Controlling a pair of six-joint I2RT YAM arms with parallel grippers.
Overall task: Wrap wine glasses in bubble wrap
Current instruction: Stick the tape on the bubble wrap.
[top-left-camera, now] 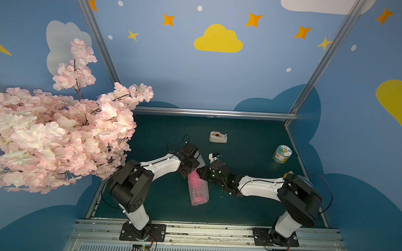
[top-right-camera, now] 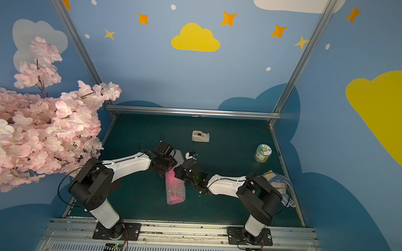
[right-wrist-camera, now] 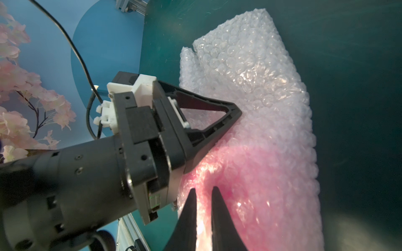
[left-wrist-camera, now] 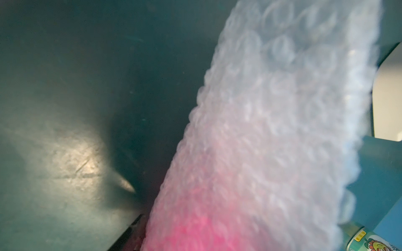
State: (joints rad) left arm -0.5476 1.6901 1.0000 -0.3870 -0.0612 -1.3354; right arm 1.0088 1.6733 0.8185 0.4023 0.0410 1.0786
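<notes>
Since the white left arm (top-left-camera: 161, 166) and the white right arm (top-left-camera: 260, 187) both crowd the middle of the dark green tabletop (top-left-camera: 253, 137), the other stuff sits out at the edges. That's a beige tape dispenser (top-left-camera: 218, 137) near the back, a small green-and-white labelled tin (top-left-camera: 282, 154) off to the right, and a blue-and-white knitted work glove (top-right-camera: 280, 180) peeking out from behind the right arm. A big branch of pink artificial blossoms (top-left-camera: 55, 136) hangs in over the left side and covers that corner. None of it touches the clear small-bubbled bubble wrap (top-left-camera: 201, 198), which lies rolled into a tube in the centre. The hot-pink plastic goblet (right-wrist-camera: 250, 173) is inside, only a pink glow through the film, so I can't make out rim, stem or foot. In both top views the arms' black wrists cover the far half of the tube, and the left wrist view is mostly blurry wrap. The left gripper (top-left-camera: 193, 165) is spread wide. One triangular finger (right-wrist-camera: 233, 113) lies against the clear end of the roll and the other is hidden, so I can't tell if it's actually clamping. The right gripper (right-wrist-camera: 203, 189) is just a narrow slot apart, fingertips (right-wrist-camera: 192, 195) poking the pink part of the tube.
</notes>
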